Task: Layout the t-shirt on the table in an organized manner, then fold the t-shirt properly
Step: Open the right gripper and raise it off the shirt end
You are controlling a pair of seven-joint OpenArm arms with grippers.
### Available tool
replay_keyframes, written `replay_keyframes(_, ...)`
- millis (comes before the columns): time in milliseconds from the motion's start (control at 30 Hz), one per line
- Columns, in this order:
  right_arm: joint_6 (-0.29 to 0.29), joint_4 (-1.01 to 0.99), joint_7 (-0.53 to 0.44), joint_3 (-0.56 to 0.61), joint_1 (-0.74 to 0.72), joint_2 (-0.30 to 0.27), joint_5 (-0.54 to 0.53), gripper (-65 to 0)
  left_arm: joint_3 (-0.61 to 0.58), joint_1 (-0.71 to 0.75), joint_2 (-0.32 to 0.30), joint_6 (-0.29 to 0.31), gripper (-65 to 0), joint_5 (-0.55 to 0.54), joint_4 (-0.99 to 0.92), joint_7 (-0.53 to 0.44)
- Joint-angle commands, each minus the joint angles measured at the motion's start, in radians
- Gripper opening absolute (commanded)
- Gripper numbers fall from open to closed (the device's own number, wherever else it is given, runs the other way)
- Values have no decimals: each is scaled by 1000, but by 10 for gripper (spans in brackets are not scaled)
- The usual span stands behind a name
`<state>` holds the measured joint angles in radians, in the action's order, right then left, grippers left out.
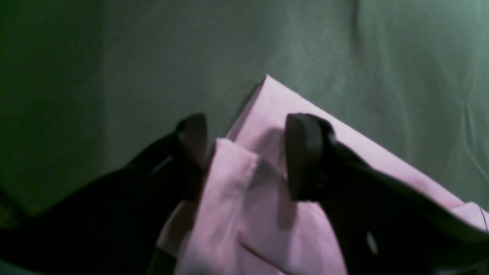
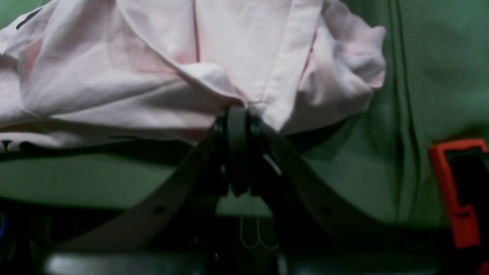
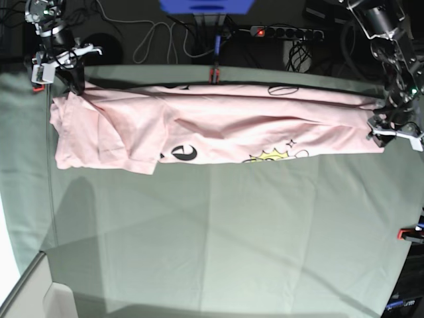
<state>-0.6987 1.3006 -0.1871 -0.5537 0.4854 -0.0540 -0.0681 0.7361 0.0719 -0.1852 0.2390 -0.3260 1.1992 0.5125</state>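
Your left gripper (image 1: 244,156) has its jaws spread, straddling a folded corner of the t-shirt (image 3: 218,132) without pinching it; your right gripper (image 2: 237,114) is pressed together on a bunched fold at the opposite end. Between them the shirt lies stretched in a long, rumpled band across the far part of the tabletop (image 3: 218,245). My read is that you're laying it out, so lift the left clear without snagging the corner, open the right to release its fold, and mind the red clamp (image 2: 454,191) beside the right gripper.
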Motion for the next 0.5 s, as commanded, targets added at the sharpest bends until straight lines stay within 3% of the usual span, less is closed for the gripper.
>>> replay_keyframes(0,1,12,-27,-7,6,-11,-17,-650,3,-7,-18,3,-324,-9,14,-22)
replay_keyframes(333,1,10,-21,-18,12,-11,-9,-641,4,-7,-18,3,-323,-9,14,-22)
replay_keyframes(467,1,10,-21,-19,26,-28,-9,-514,4,-7,-18,3,-321,-9,14,-21)
